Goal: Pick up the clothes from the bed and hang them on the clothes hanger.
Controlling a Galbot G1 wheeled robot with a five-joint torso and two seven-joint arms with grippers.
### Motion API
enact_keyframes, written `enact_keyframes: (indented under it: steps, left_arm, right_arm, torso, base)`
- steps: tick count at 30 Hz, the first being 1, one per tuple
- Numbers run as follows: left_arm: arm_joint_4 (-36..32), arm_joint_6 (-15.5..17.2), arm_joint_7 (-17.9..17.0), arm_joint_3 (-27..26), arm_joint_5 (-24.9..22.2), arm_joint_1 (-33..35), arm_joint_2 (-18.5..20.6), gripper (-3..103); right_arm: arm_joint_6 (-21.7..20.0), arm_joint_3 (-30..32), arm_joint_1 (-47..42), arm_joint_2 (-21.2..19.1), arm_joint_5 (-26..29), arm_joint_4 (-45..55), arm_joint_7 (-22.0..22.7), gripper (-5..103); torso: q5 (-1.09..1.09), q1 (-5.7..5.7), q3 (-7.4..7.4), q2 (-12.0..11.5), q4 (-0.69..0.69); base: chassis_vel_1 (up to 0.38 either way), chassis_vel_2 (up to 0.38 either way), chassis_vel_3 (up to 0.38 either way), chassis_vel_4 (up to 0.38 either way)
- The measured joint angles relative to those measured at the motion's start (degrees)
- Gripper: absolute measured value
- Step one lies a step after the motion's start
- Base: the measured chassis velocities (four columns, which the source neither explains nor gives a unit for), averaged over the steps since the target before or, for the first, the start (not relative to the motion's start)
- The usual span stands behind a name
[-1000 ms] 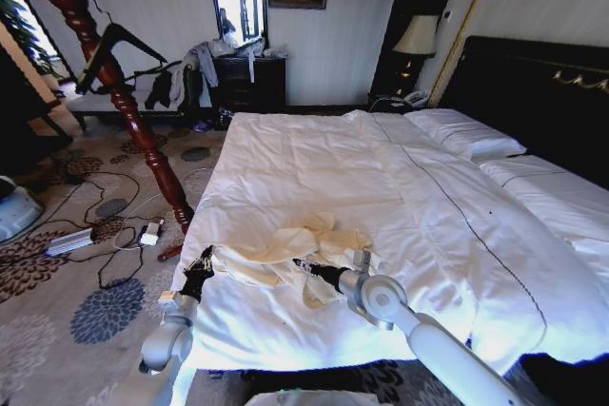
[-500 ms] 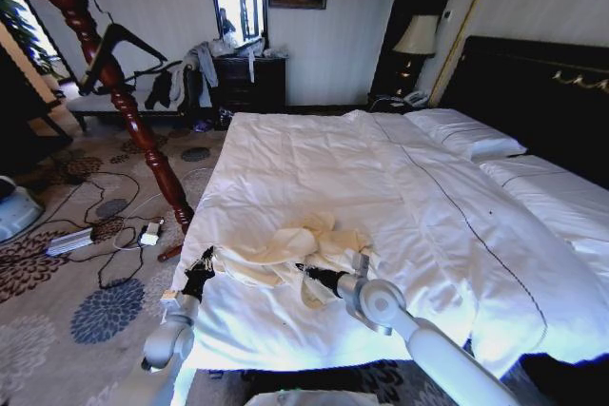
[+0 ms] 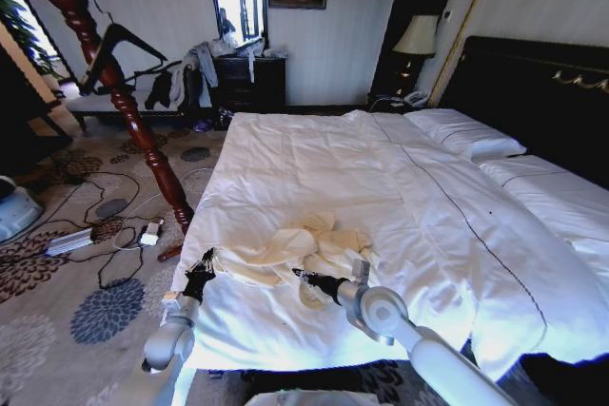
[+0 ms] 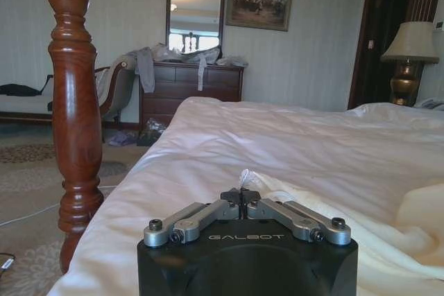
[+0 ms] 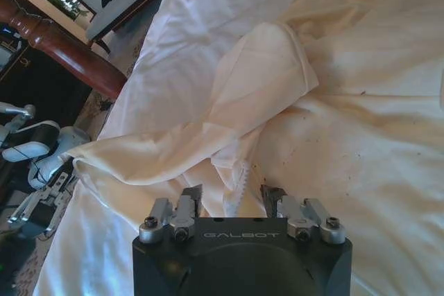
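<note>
The clothes point(image 3: 285, 246), a crumpled cream shirt, lie on the bed point(image 3: 381, 159) near its foot corner. My left gripper point(image 3: 206, 260) sits at the shirt's outer edge by the bed's side. In the left wrist view its fingers point(image 4: 241, 196) are shut, with a small tip of cream fabric point(image 4: 243, 175) sticking out between them. My right gripper point(image 3: 298, 275) rests low on the middle of the shirt, open, with folds of the clothes point(image 5: 263, 88) between its fingers point(image 5: 191, 197). The black clothes hanger point(image 3: 122, 40) hangs on the wooden pole at the far left.
A reddish-brown turned pole point(image 3: 143, 130) stands on the patterned carpet close to the bed's left side. Cables and a power strip point(image 3: 71, 240) lie on the floor. A dresser point(image 3: 249, 78) with grey and white garments stands at the back wall. The dark headboard point(image 3: 533, 92) is at the right.
My right arm has drawn back a little toward me, its gripper now lower on the shirt. The left gripper has stayed at the shirt's edge.
</note>
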Motion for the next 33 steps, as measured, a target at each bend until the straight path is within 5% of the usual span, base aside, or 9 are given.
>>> enact_keyframes:
  steps: [11,15,23,25,29,33]
  left_arm:
    - [-0.89,-0.2,0.0,-0.42,0.02,0.51,-0.3,0]
    - [-1.43,-0.36,0.07,-0.36,-0.16,0.53,-0.39,0]
    - [-3.15,-0.95,0.47,-0.37,-2.66,0.28,1.23,0]
    - [-5.08,-1.57,2.04,-0.69,-5.25,-0.16,2.34,0]
    - [-9.3,-2.42,4.28,-2.18,-9.29,-0.85,4.29,0]
    - [-13.98,-2.26,5.06,-4.97,-13.53,-2.05,6.92,0]
  right_arm:
    - [4.25,-0.69,-1.59,-0.92,-7.95,-0.61,-7.2,8]
    - [6.51,-0.43,-2.54,-1.32,-11.15,-0.36,-9.78,1]
    - [14.74,3.76,-6.62,-3.89,-17.26,3.67,-19.05,0]
    - [19.97,7.91,-7.93,-5.32,-19.41,6.34,-25.93,0]
    - [27.44,14.69,-8.33,-8.96,-19.91,10.35,-32.81,0]
    - [30.25,23.4,-8.39,-13.3,-16.08,13.82,-33.55,0]
  torso:
    - [0.0,0.0,0.0,-0.01,0.0]
    - [0.01,0.0,0.0,-0.01,0.0]
    - [0.01,0.0,0.0,-0.01,0.01]
    - [-0.01,0.0,0.0,0.0,-0.01]
    - [0.0,0.0,0.0,0.0,0.01]
    - [-0.01,0.0,0.0,-0.01,0.0]
  base:
    - [0.0,0.0,0.0,0.0]
    - [0.0,0.0,0.0,0.0]
    - [0.0,0.0,0.0,0.0]
    - [0.0,0.0,0.0,0.0]
    - [0.0,0.0,0.0,0.0]
    - [0.0,0.0,0.0,0.0]
